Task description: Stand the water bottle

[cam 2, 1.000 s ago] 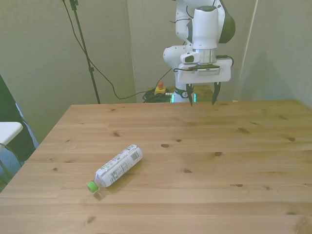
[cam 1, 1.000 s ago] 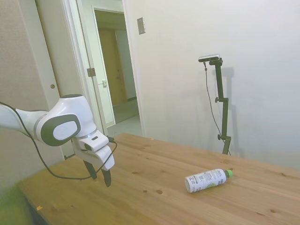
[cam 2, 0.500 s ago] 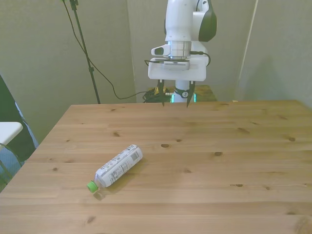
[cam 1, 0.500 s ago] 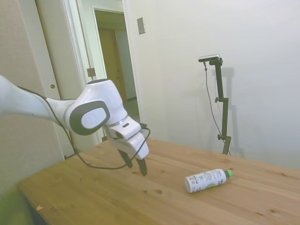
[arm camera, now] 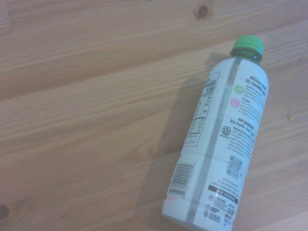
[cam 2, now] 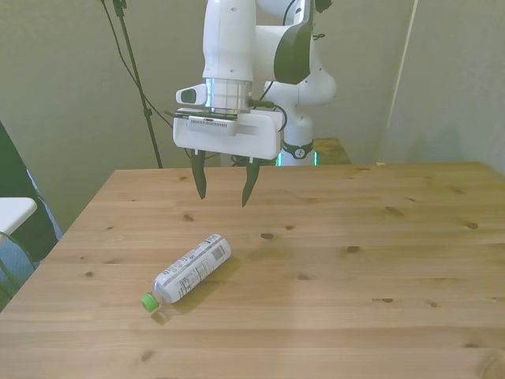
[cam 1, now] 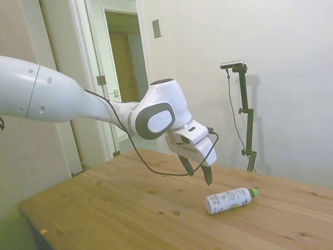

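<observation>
Water bottle (cam 2: pixel 191 270) flat on table (cam 2: pixel 379 253), end effector (cam 2: pixel 223 189) above

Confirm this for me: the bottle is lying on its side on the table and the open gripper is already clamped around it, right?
Not quite. The bottle does lie on its side on the table, but the open gripper hangs above it, touching nothing, as the front view shows.

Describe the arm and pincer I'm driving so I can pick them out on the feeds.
The arm is glossy white with rounded links and a grey oval cover on the wrist joint. A black cable loops loosely from the arm to the hand. The pincer has a flat white rectangular body with two slim, dark, pointed fingers.
</observation>
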{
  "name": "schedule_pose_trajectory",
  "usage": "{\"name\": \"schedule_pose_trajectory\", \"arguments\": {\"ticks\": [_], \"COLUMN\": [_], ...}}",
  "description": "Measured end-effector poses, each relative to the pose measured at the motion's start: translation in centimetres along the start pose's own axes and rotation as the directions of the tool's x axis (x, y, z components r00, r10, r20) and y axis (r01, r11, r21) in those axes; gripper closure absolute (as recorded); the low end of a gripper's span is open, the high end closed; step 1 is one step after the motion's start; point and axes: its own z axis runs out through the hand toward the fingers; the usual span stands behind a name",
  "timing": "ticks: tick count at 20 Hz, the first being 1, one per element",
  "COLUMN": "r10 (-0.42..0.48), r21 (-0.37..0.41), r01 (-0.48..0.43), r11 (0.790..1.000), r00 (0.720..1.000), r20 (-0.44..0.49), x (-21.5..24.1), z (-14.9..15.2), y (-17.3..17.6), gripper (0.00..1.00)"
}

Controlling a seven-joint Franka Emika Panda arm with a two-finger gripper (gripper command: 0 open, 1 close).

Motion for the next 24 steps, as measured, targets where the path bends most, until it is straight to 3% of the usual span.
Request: {"name": "schedule_pose_trajectory", "arguments": {"ticks": [5,11,24], "r10": [0.050,0.131,0.162], "r21": [0.018,0.048,0.028], "r01": [-0.049,-0.127,-0.160], "r11": [0.999,0.991,0.987], "r00": [0.997,0.989,0.983], "r20": [-0.052,-0.075,-0.082], "x": [3.8,9.6,13.2], "z": [1.1,5.1,14.1], "y": [0.0,-1.5,-5.5], "gripper": [0.00,0.00,0.00]}}
